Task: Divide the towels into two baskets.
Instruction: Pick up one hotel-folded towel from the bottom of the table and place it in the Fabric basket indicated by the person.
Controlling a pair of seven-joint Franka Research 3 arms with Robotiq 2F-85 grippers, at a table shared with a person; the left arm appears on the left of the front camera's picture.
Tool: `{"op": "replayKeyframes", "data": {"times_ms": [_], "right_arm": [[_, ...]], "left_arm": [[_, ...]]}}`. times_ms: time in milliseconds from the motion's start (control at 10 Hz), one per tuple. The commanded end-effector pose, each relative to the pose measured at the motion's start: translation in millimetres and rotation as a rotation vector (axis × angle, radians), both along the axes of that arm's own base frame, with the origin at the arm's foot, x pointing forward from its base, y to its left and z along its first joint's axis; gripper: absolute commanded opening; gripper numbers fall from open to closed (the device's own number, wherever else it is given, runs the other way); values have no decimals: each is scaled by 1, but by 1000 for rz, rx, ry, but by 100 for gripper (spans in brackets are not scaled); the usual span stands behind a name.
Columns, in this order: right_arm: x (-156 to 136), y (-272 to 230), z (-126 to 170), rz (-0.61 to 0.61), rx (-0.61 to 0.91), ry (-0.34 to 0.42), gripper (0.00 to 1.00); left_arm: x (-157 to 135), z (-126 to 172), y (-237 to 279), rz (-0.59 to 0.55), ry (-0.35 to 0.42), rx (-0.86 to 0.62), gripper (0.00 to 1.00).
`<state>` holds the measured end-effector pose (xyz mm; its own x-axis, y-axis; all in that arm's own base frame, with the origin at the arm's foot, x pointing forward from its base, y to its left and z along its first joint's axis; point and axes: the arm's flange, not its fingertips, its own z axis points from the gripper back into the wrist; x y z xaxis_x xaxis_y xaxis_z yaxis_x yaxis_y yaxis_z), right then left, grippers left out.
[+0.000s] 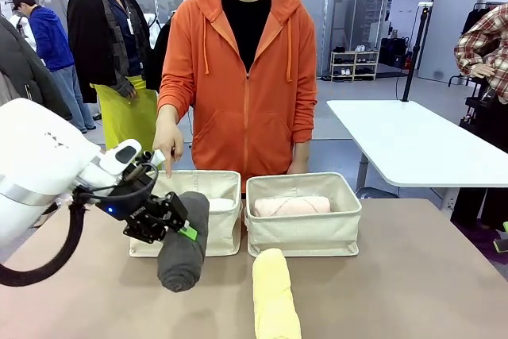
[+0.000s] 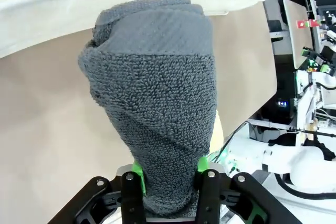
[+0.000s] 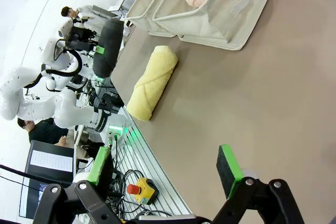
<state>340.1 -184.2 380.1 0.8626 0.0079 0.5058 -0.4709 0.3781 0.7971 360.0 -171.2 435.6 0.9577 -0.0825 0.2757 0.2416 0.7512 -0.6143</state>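
- Front: left hand (image 1: 178, 232) clamped on grey towel (image 1: 184, 258), in front of left basket (image 1: 226, 237), which holds the white towel (image 1: 220, 204). Pink towel (image 1: 291, 206) lies in right basket (image 1: 305, 236); yellow towel (image 1: 275, 295) on counter (image 1: 413, 275).
- Left wrist: fingers (image 2: 132, 195) pinch the grey roll's middle.
- Right wrist: right hand (image 3: 164, 167) apart, empty. By my judgement two towels are in and two are left.
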Motion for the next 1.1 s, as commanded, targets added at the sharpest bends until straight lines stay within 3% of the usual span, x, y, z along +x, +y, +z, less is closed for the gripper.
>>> {"op": "replayKeyframes", "data": {"times_ms": [0,500,600,700,800,900,1000], "right_arm": [[-2,-1,4,2,-7,12,100],[-2,-1,4,2,-7,12,100],[-2,-1,4,2,-7,12,100],[-2,-1,4,2,-7,12,100],[-2,-1,4,2,-7,12,100],[-2,-1,4,2,-7,12,100],[-2,-1,4,2,-7,12,100]], "left_arm": [[2,-11,-6,6,17,-10,41],[1,-12,-3,-8,30,8,41],[-4,15,1,-104,-114,100,41],[-3,44,-5,-243,-192,233,41],[6,70,-10,-350,-203,334,41],[15,82,-12,-400,-182,423,41],[30,99,-19,-523,-155,493,41]]}}
